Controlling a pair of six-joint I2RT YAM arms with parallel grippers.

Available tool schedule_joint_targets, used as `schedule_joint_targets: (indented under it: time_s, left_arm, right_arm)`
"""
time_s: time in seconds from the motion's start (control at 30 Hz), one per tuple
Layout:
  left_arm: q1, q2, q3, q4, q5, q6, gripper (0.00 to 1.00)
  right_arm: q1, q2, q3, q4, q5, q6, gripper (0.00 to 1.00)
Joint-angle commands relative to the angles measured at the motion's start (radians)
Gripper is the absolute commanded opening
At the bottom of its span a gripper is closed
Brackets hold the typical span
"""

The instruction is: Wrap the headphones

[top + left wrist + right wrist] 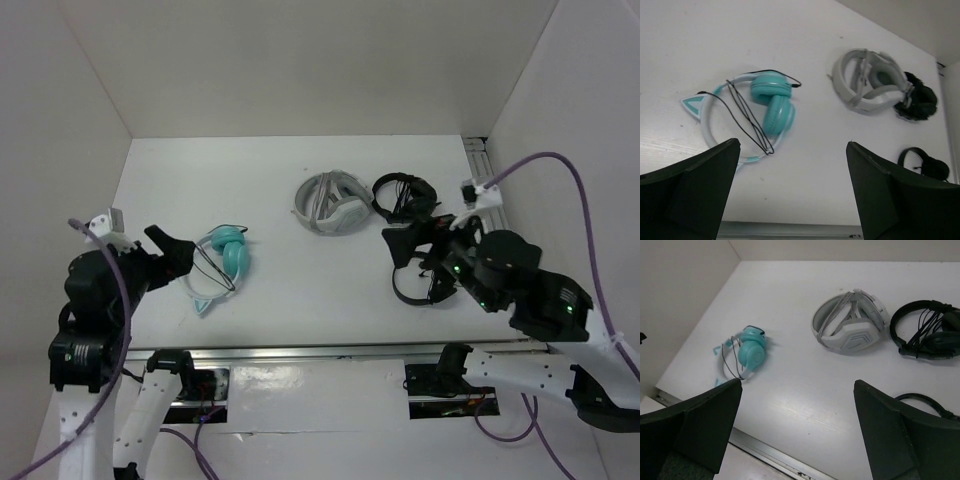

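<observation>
The teal headphones [226, 262] lie flat on the white table at the left, with a pale headband, a cat ear [692, 105] and a thin black cable [747, 122] looped across the band. They also show in the left wrist view [772, 105] and the right wrist view [751, 352]. My left gripper [175, 252] is open and empty, held above the table just left of them [792, 145]. My right gripper [398, 258] is open and empty at the right, far from them [797, 385].
Grey-white headphones [330, 203] lie at the back middle, with black headphones [403, 195] beside them on the right. Another black pair [420, 290] lies under my right arm. White walls enclose the table on three sides. A metal rail [330, 352] runs along the near edge.
</observation>
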Motion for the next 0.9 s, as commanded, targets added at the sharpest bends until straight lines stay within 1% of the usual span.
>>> schedule_joint_targets:
  time_s: [0.0, 0.07, 0.13, 0.2, 0.27, 0.33, 0.47, 0.7, 0.87]
  left_arm:
    - [-0.002, -0.09, 0.105, -0.064, 0.159, 0.038, 1.0]
    - [-0.002, -0.144, 0.154, -0.109, 0.168, 0.039, 1.0]
    - [-0.002, -0.234, 0.179, -0.162, 0.119, 0.011, 1.0]
    - [-0.015, -0.291, 0.179, -0.193, 0.05, -0.032, 1.0]
    - [-0.04, -0.324, 0.141, -0.193, 0.02, -0.044, 1.0]
    - [-0.054, -0.35, 0.113, -0.184, -0.003, -0.053, 1.0]
    - [-0.078, -0.341, 0.125, -0.184, -0.022, -0.053, 1.0]
    - [-0.098, -0.331, 0.229, -0.247, -0.056, -0.043, 1.0]
    - [-0.128, -0.351, 0.3, -0.289, -0.092, -0.076, 1.0]
  right_arm:
    - [0.008, -0.09, 0.036, -0.093, 0.022, 0.044, 1.0]
    - [0.008, -0.15, 0.036, -0.124, 0.013, 0.054, 1.0]
    - [0.017, -0.179, 0.045, -0.182, 0.013, 0.081, 1.0]
    - [0.017, -0.233, 0.056, -0.211, 0.002, 0.09, 1.0]
    - [0.017, -0.295, 0.021, -0.222, 0.013, 0.09, 1.0]
    - [0.017, -0.333, 0.021, -0.246, 0.013, 0.101, 1.0]
    - [0.027, -0.394, 0.021, -0.268, 0.013, 0.121, 1.0]
    - [0.027, -0.383, 0.021, -0.317, 0.022, 0.14, 1.0]
    - [0.027, -0.383, 0.03, -0.306, 0.022, 0.14, 1.0]
